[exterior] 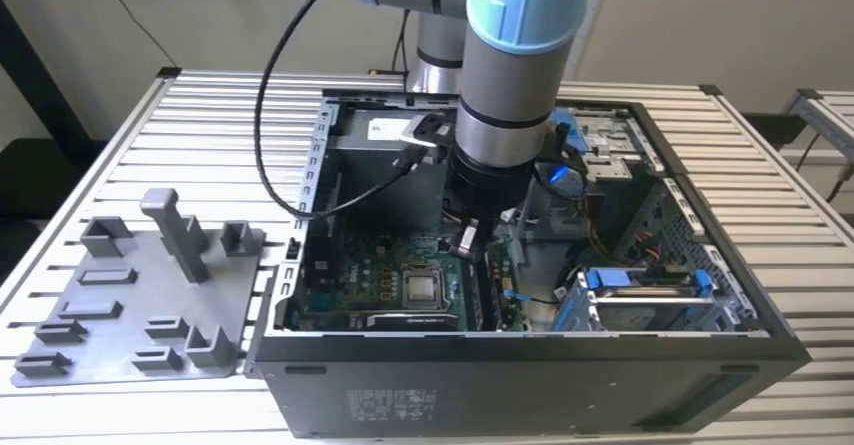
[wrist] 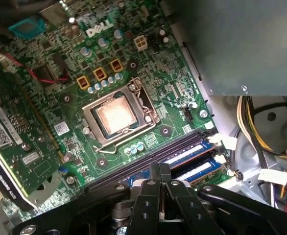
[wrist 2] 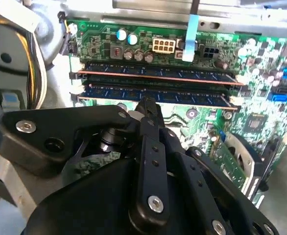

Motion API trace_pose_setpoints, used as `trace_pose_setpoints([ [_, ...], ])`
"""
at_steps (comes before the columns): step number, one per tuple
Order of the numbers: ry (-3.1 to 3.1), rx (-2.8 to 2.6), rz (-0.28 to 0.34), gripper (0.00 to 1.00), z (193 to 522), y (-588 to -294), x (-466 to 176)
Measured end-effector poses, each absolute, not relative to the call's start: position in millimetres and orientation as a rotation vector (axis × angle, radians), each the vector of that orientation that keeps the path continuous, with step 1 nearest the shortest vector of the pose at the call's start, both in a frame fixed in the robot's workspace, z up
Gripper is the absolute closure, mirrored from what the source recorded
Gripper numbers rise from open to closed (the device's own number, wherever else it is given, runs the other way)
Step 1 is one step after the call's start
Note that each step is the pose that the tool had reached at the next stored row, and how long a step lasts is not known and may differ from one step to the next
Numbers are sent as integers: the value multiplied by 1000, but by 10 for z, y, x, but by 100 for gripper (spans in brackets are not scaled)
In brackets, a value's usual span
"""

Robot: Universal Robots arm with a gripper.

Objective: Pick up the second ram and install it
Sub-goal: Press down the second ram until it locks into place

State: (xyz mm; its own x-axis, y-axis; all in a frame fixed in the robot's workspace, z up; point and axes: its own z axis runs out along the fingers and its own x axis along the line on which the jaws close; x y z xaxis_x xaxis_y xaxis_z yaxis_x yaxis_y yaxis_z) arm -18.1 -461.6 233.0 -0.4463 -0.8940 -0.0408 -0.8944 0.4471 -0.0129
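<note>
In the exterior view the tool (exterior: 470,237) reaches into the open case near the motherboard's slot edge; in both wrist views its fingers close together, gripping nothing, on the second ram (wrist 2: 153,93), so press straight down.

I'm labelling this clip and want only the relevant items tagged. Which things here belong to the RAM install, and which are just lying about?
Belongs to the job:
- second ram, in its slot
- first ram, beside it
- motherboard
- pincer, its tip just at the second ram

Just lying about:
- grey fixture plate, outside the case
- processor
- yellow cables
- drive cage
</note>
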Motion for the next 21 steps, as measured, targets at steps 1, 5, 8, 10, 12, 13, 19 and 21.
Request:
trace_pose_setpoints([
  [1,2621,-1654,16,89,2330,-4616,-181],
  [5,2558,-1746,16,89,2328,-4616,-181],
  [8,2507,-1816,16,89,2327,-4616,-181],
  [10,2474,-1860,16,89,2325,-4616,-181],
  [12,2438,-1906,17,89,2324,-4616,-181],
  [13,2421,-1927,17,89,2323,-4616,-181],
  [19,2312,-2055,19,89,2318,-4616,-181],
  [21,2274,-2097,21,89,2315,-4616,-181],
])
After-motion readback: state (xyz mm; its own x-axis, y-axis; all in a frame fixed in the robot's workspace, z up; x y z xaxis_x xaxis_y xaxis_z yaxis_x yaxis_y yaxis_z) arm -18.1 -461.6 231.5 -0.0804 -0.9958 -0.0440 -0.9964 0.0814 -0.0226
